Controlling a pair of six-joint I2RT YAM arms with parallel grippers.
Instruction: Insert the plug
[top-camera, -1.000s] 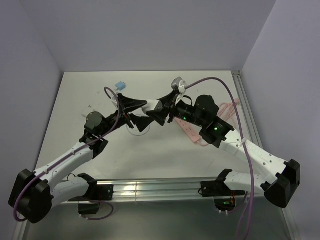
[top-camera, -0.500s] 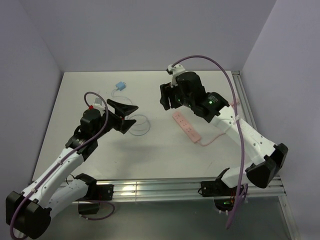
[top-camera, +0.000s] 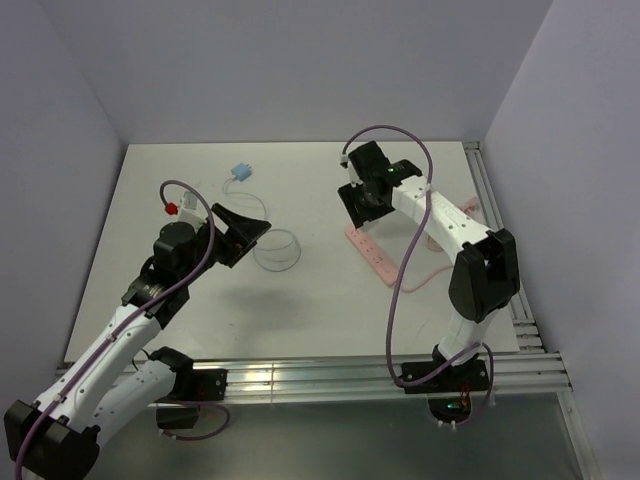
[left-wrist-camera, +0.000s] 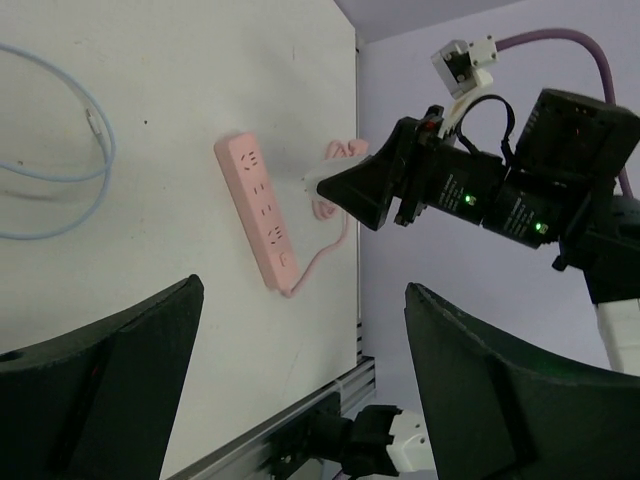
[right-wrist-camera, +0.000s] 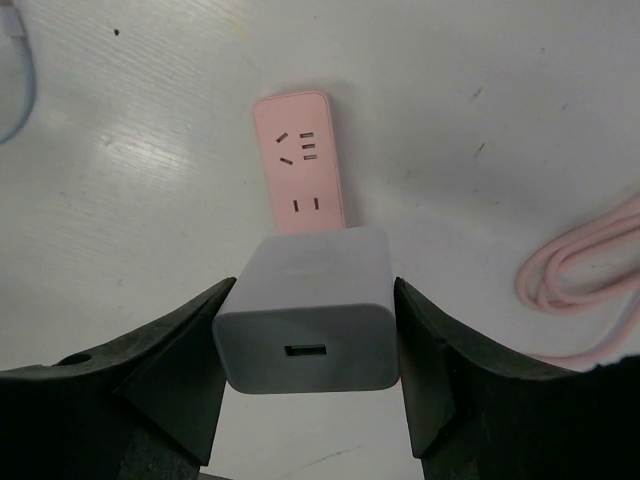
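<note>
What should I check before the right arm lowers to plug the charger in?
1. Grip on charger: ok, clamped between the right gripper fingers.
2. Sockets on power strip free: ok, nothing is plugged into the ones visible.
3. Prongs lined up with a socket: cannot tell, the prongs are hidden under the charger.
4. Strip braced: not ok, neither gripper touches it.
5. Left gripper out of the way: ok, open, empty and apart from the strip.
6. Blue cable clear of strip: ok, it lies apart from it.
</note>
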